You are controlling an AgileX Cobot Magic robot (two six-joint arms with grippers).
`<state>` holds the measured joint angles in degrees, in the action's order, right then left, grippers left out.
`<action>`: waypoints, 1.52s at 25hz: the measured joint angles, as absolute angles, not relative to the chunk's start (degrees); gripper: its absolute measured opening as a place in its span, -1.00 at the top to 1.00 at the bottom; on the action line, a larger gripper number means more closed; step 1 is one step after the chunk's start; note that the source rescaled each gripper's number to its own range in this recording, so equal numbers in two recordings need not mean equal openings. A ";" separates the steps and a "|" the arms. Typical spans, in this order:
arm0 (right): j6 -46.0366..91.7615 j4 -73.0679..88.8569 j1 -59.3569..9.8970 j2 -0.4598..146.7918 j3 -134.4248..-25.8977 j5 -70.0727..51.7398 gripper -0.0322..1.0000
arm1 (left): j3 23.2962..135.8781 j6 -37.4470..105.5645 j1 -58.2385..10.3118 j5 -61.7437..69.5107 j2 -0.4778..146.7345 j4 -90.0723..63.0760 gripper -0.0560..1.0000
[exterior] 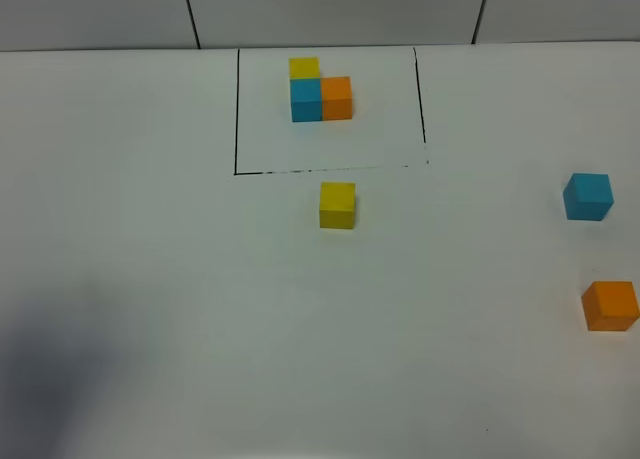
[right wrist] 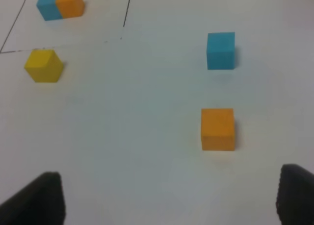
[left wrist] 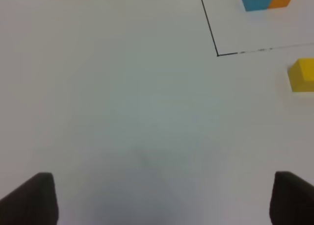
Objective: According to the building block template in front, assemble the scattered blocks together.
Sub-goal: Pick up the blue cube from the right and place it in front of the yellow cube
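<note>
My left gripper [left wrist: 164, 199] is spread wide. Its two dark fingertips [left wrist: 34, 200] sit at opposite edges of the left wrist view, with only bare white table [left wrist: 122, 112] between them, so it grips nothing. My right gripper [right wrist: 167, 198] is spread just as wide and also holds nothing as it hangs over the table.

Nearest ahead of my right jaws is the loose orange cube [right wrist: 218, 129], flat on the table. Beyond it, and not touching it, is the loose blue cube [right wrist: 221, 50]. In the high view these two lie at the right edge, the blue one farther back and the orange one nearer.

Both are well apart from the loose yellow cube [exterior: 337, 205], which sits near the middle of the table. It is just in front of the near line of the black frame [exterior: 237, 109] and clear of it. From my left wrist that yellow cube shows at the edge of the view, well beyond the fingertips.

Inside the frame, toward the back, stands the template [exterior: 320, 91]. Its blue piece has the orange piece touching its right side and the yellow piece touching it from behind, making an L. A soft grey shadow lies on the table at the lower left of the high view
</note>
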<state>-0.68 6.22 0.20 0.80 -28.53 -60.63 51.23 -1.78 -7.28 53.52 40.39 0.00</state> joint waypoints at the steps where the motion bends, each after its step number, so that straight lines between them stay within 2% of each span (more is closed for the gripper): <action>1: -0.68 6.22 0.20 0.80 -28.53 -60.63 -0.71 | 50.38 -2.18 -7.28 54.19 38.11 0.00 -0.71; 7: -0.68 6.22 0.20 0.80 -28.53 -60.63 -0.71 | 45.59 -3.26 -7.28 59.10 27.64 0.00 -0.69; 19: -0.68 6.22 0.20 0.80 -28.53 -60.63 -0.71 | 33.23 -3.38 -7.28 59.44 11.25 -1.62 -0.63; 32: -0.68 6.22 0.20 0.80 -28.53 -60.63 -0.71 | 29.89 -3.22 -7.28 59.22 -0.24 -2.93 -0.52; 38: -0.78 6.22 0.20 0.80 -28.53 -60.63 -0.71 | 29.47 -2.83 -7.28 59.94 -0.39 -3.76 -0.35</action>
<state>-0.78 6.22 0.20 0.80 -28.53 -60.63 29.47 -2.83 -7.28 59.94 -0.39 -3.76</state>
